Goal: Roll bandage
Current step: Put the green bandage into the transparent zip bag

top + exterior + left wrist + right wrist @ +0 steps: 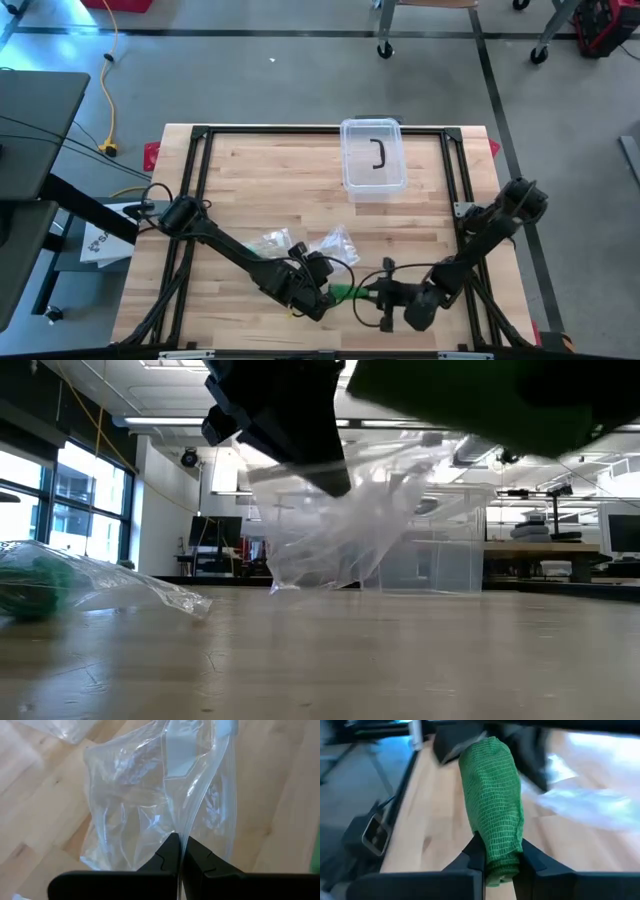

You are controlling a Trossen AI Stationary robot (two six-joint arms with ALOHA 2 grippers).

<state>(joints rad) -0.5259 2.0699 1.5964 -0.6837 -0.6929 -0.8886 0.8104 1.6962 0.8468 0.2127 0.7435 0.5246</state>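
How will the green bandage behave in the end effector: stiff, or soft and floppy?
Probably soft: the green bandage looks pinched narrower where the right end effector squeezes it. Its open mesh weave suggests it is light and grippy, unlikely to slip. Being roughly cylindrical, it might roll if released.

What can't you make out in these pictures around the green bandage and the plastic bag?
- Green bandage: its lower end is hidden between the right gripper fingers, right wrist view.
- Plastic bag: top cut off by the edge, left wrist view.
- Left gripper: dark blur overhead, low view.
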